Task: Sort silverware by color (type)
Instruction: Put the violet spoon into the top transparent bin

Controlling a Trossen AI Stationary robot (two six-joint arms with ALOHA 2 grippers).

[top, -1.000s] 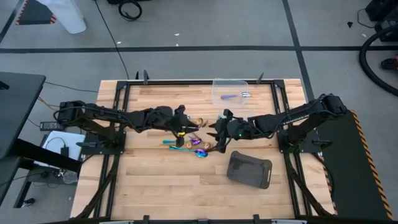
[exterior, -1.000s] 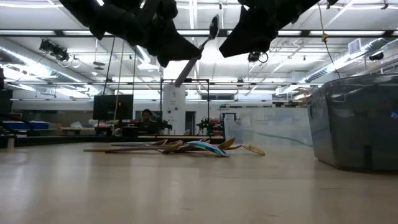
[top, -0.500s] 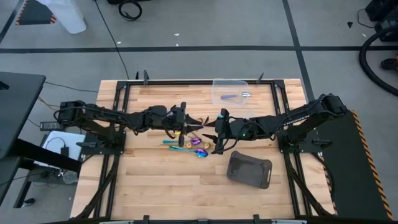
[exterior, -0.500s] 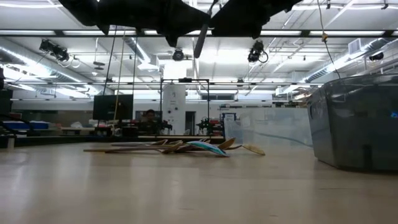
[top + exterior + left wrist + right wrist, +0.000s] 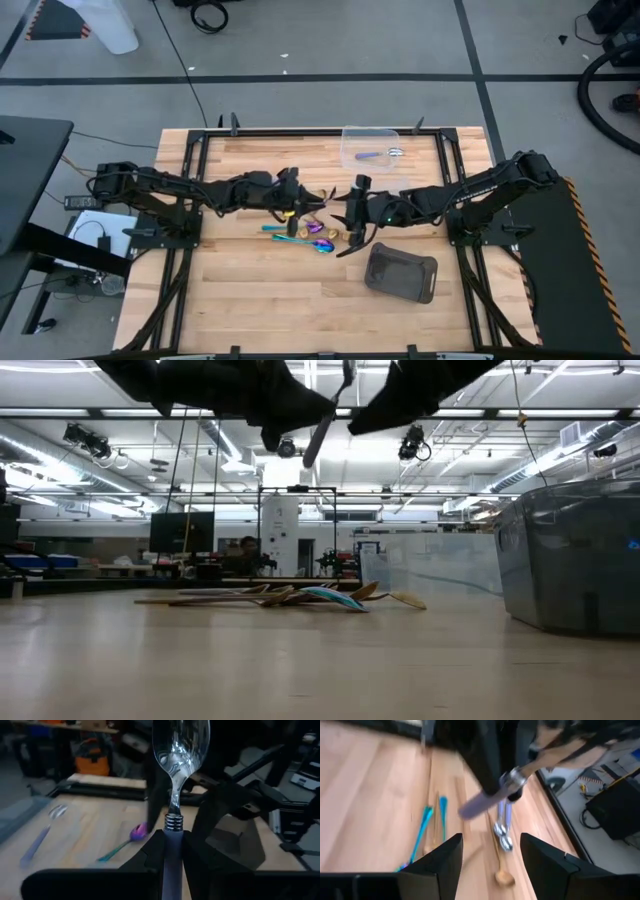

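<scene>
My left gripper (image 5: 298,195) is shut on a lilac-handled silver spoon (image 5: 176,755), high above the table. In the low view the spoon (image 5: 325,422) slants with its bowl up. My right gripper (image 5: 347,215) is half open and empty just to the right of it, facing it, and touches nothing. In the right wrist view the lilac handle (image 5: 479,804) shows ahead of its spread fingers (image 5: 442,865). A pile of gold, rainbow and teal spoons (image 5: 308,232) lies flat on the wood below both grippers. My left gripper pinches the spoon's lilac handle (image 5: 172,851) between its two fingers, just behind the ribbed metal collar. The fingers point toward the table's right and lie across the spoon. The bowl sticks up above the fingertips, and the spoon is lifted clear of the pile.
A clear plastic tub (image 5: 370,146) at the far middle holds a lilac-handled spoon. A dark grey tray (image 5: 402,272) lies near the right arm, toward the near edge. In the low view the tub wall (image 5: 570,560) stands at the right. There is bare wood at the near left.
My left gripper has lifted the spoon a little higher and tipped it more upright. My right gripper has moved toward the left gripper until the two nearly met, then drawn back a little toward the table's right, staying open.
</scene>
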